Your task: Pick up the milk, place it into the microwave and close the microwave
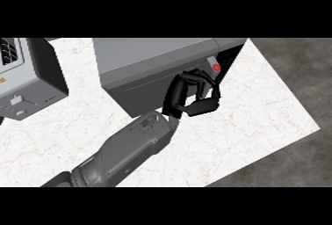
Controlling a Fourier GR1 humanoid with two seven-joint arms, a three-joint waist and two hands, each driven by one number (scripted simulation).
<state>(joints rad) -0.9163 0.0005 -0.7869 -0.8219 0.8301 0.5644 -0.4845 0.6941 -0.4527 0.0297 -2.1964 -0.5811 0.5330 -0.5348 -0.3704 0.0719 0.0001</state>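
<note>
Looking at the frame's centre, I've got the left hand with fingers curled, against the microwave door, apparently holding nothing. The milk peeks out inside, upper right; probably light, slippery, best grabbed around its sides.

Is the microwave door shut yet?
Not fully: the microwave shows a dark gap at its right edge, where a hand rests against the door.
</note>
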